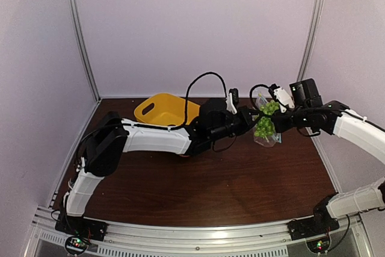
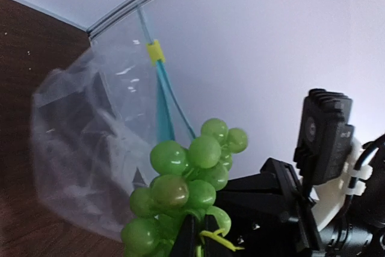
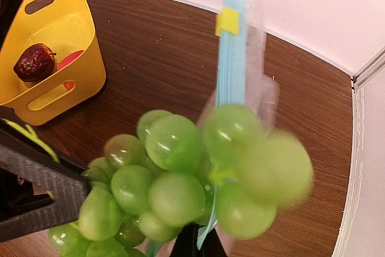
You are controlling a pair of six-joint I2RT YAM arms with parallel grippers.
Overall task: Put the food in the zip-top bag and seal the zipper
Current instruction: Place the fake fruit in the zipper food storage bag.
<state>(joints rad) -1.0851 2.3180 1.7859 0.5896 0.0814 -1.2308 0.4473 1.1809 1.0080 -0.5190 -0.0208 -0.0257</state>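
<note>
Grape bunch [image 1: 265, 121]: one; pouch [image 2: 78, 148]: one.

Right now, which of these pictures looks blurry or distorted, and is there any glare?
Right wrist view: the grape bunch is smeared at picture right, the yellow basket sharp; left wrist view: grapes crisp, white glints on the clear bag; top view: the front rail curves, likely lens distortion.

Yellow plastic basket [image 1: 171, 108] toward the back of a dark brown table [image 1: 240, 179], pale walls [image 1: 198, 28] around
</note>
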